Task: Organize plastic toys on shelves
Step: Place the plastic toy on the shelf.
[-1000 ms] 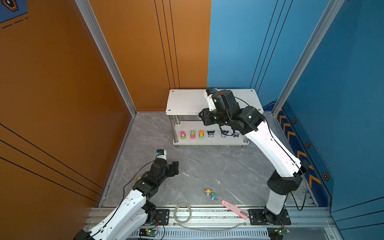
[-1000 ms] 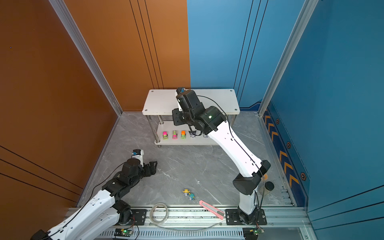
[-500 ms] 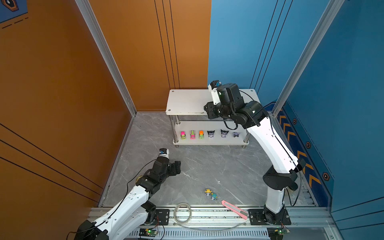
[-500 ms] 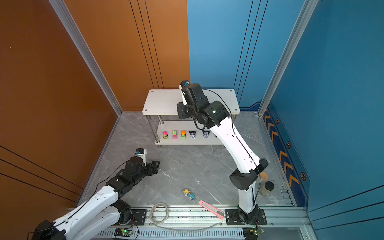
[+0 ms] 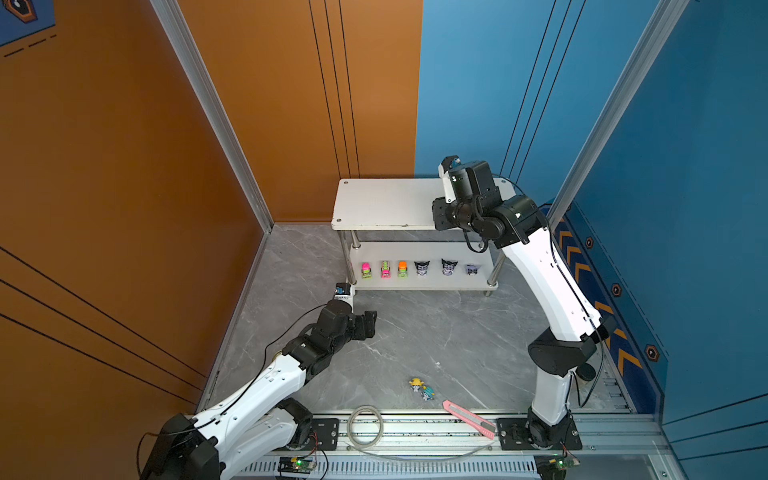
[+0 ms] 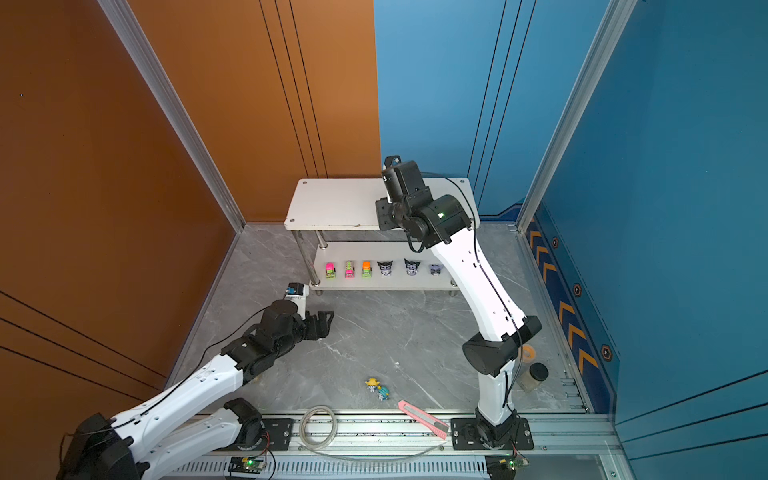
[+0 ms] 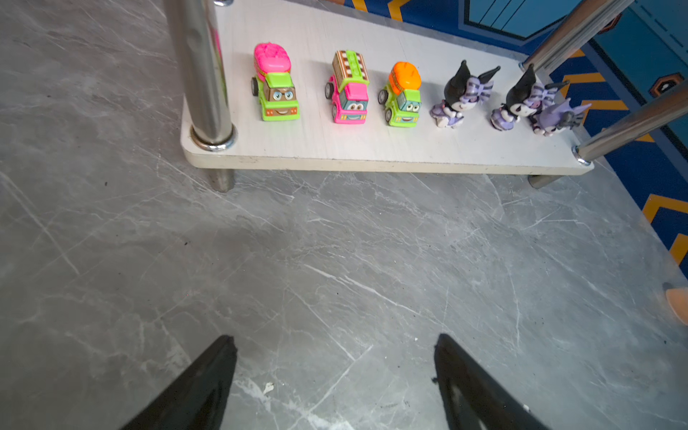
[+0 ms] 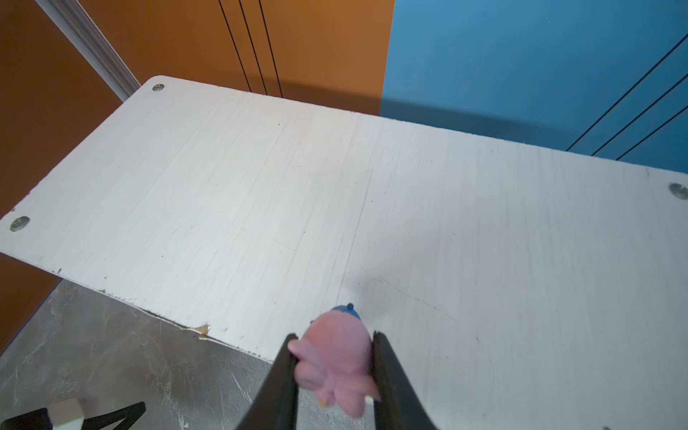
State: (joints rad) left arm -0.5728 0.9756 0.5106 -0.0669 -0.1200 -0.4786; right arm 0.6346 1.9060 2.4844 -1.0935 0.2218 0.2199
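Further right along the top board is where my right arm has come in the last second. It was already up at the top board's height and stays there, while my left arm has crept a little nearer the rack.

My right pincer (image 8: 335, 337) is clamped on the pink figurine (image 8: 335, 361), one jaw on each flank. It hangs over the chipped front edge of the top board (image 8: 298, 186), part of it over bare white board and part over the grey surface (image 8: 111, 353) below.

The toy is blurred this close. Its long axis seems to run along my fingers, with a small blue tip poking out past them toward the back of the board and the pink lobes trailing toward my wrist. I cannot tell which end is the head.

To set it down well, I judge I should:
- carry it further in, clear of that edge;
- tip my wrist so its base faces the board;
- lower it until it touches, then ease the jaws apart slowly so it doesn't topple;
- pick a spot toward one end, leaving room for its two mates.

My left pincer (image 7: 335, 339) is spread wide and empty, some way above the surface in front of the shelves (image 5: 386, 203). On the lower board (image 7: 372, 145) stand three trucks (image 7: 350, 89), then three black-purple figurines (image 7: 458, 96). The last of these looks tipped over.

Back near the front rail, the yellow-hat figurine (image 5: 415, 383) and the teal-hat figurine (image 5: 427, 392) lie close together on the surface, waiting their turn.
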